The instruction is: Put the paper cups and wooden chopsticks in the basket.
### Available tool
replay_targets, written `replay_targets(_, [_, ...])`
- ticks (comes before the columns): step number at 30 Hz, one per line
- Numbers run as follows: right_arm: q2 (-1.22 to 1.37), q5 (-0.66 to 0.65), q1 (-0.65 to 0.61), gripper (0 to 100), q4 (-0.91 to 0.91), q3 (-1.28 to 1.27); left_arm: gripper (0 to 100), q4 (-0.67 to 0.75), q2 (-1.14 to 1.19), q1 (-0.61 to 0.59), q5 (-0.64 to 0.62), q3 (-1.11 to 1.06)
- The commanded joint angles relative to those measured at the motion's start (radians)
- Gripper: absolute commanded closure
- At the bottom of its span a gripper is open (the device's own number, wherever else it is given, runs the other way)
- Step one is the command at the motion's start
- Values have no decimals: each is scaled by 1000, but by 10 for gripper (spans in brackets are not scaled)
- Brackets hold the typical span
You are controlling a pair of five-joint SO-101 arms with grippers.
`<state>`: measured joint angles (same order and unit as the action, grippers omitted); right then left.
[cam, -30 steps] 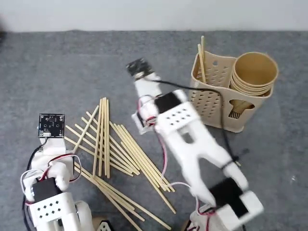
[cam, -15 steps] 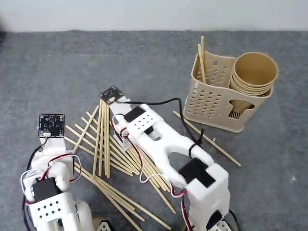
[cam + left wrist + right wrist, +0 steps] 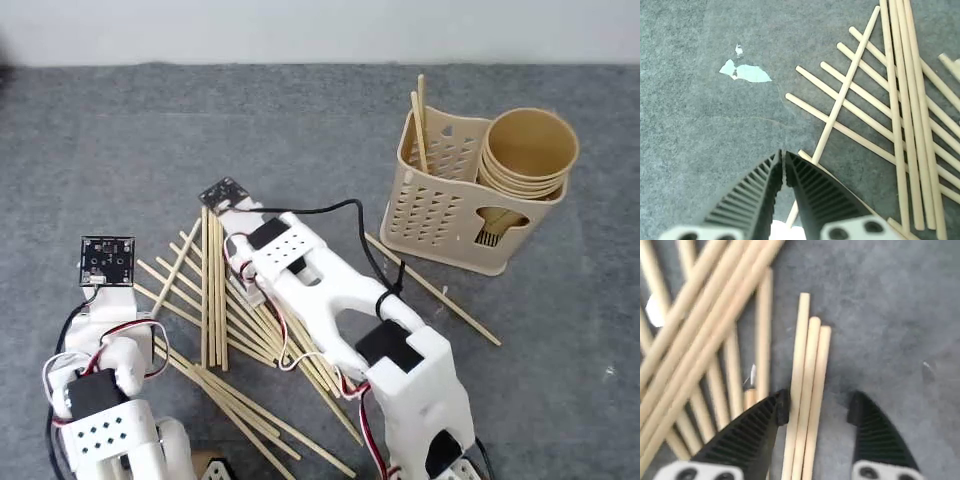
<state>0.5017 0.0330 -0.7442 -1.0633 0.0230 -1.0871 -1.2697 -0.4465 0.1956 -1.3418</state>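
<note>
Over the desk [image 3: 100, 130], your right claw [image 3: 820, 402] is spread astride three chopsticks [image 3: 810, 360] lying on it; closing may pinch all three and spill some short of the basket [image 3: 440, 215]. Your left claw [image 3: 784, 167] is pressed together, empty.

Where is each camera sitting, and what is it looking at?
High view: fixed above the grey mat, looking down on the basket, loose chopsticks, the left arm and right arm.
Left wrist view: on the left arm's wrist, looking down past the shut left gripper at the mat and chopsticks.
Right wrist view: on the right arm's wrist, looking down past the open right gripper straddling three chopsticks.
Shared: all three views show the chopstick pile.
</note>
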Motion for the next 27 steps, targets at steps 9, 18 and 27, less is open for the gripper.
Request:
replay_targets(9, [25, -69, 68, 991, -88, 9, 986, 26, -12, -8, -5, 7])
replay_targets(18, [-82, -71, 85, 991, -176, 11, 986, 28, -12, -8, -5, 7])
replay_targets(27, [-291, -103, 87, 991, -294, 8, 986, 28, -12, -8, -5, 7])
